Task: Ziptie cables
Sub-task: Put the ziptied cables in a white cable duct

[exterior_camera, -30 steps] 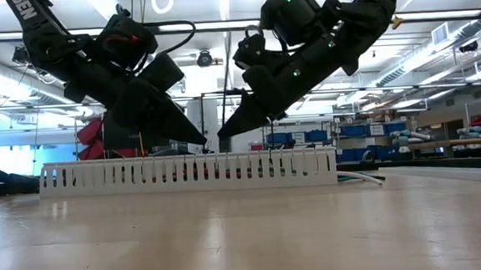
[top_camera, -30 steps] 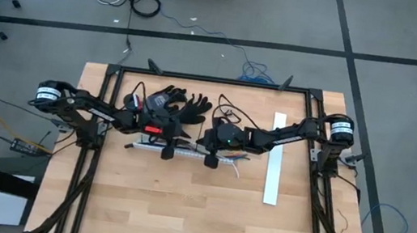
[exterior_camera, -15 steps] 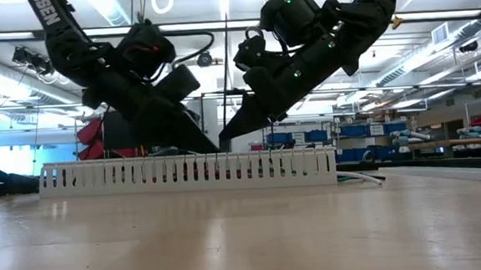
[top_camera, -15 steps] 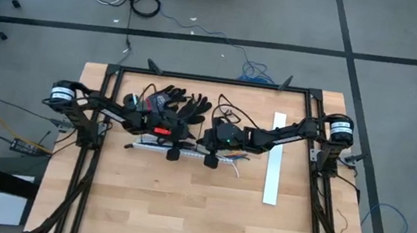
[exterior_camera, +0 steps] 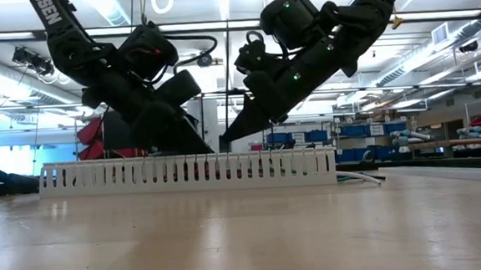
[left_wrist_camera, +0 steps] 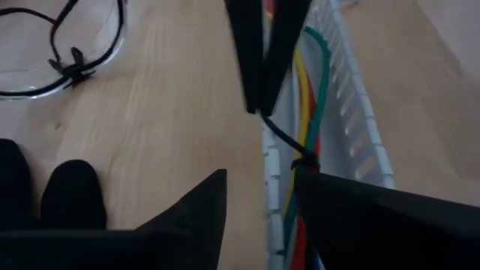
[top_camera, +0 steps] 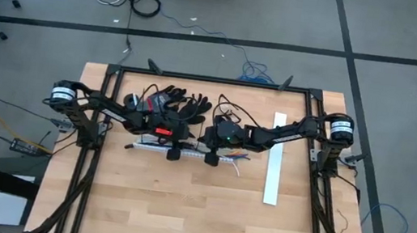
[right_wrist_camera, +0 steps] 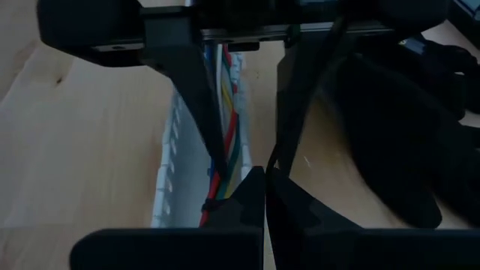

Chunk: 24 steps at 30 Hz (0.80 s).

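On the worktop (top_camera: 180,202), the slotted white strip (exterior_camera: 188,173) holds the cables (left_wrist_camera: 304,112), long axis running L–R between both arms. Left gripper (left_wrist_camera: 259,202): fingers apart, straddling the bundle, nearer. Right gripper (right_wrist_camera: 264,196): fingers together, pinching the black ziptie (left_wrist_camera: 281,139).

Cables (left_wrist_camera: 304,97) are yellow, green, red w/ a bit of blue, sitting in a white slotted strip (left_wrist_camera: 360,127). Table (top_camera: 180,202) is light wood, gloves (top_camera: 182,100) black.
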{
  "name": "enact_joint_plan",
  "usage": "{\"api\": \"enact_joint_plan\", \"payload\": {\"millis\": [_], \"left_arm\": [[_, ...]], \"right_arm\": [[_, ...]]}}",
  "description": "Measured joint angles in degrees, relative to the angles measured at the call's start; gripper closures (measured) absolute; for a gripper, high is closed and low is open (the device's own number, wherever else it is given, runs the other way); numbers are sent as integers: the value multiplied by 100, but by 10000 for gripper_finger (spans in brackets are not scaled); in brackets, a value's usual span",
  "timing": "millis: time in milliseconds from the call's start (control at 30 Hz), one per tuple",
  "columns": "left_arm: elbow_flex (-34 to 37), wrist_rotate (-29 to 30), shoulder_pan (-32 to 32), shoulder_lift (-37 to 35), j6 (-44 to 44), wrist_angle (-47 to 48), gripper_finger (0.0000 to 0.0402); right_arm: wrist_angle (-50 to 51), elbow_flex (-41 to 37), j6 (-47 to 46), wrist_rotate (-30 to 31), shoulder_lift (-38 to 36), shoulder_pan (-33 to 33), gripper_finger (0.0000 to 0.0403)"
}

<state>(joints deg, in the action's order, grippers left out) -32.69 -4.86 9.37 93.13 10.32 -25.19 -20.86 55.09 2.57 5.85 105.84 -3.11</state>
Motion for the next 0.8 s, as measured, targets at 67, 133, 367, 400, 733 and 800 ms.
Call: {"api": "enact_joint_plan", "payload": {"millis": [67,133,367,400,733,800], "left_arm": [[0,-64,0,4,-3,-23,250],[0,-77,-2,6,-6,-31,253],[0,-105,-4,8,-14,-119,311],[0,-115,-4,10,-14,-106,321],[-2,-79,-9,590,-75,-621,340],[-2,4,-9,607,-93,-644,339]], "right_arm": [[0,0,-2,-5,0,-4,403],[-2,0,-27,-67,0,-4,403],[-6,0,-113,-91,0,-2,403],[-9,0,-132,-92,0,-2,403],[-27,0,-146,-105,0,-2,402],[-28,0,-146,-103,0,-2,402]]}}
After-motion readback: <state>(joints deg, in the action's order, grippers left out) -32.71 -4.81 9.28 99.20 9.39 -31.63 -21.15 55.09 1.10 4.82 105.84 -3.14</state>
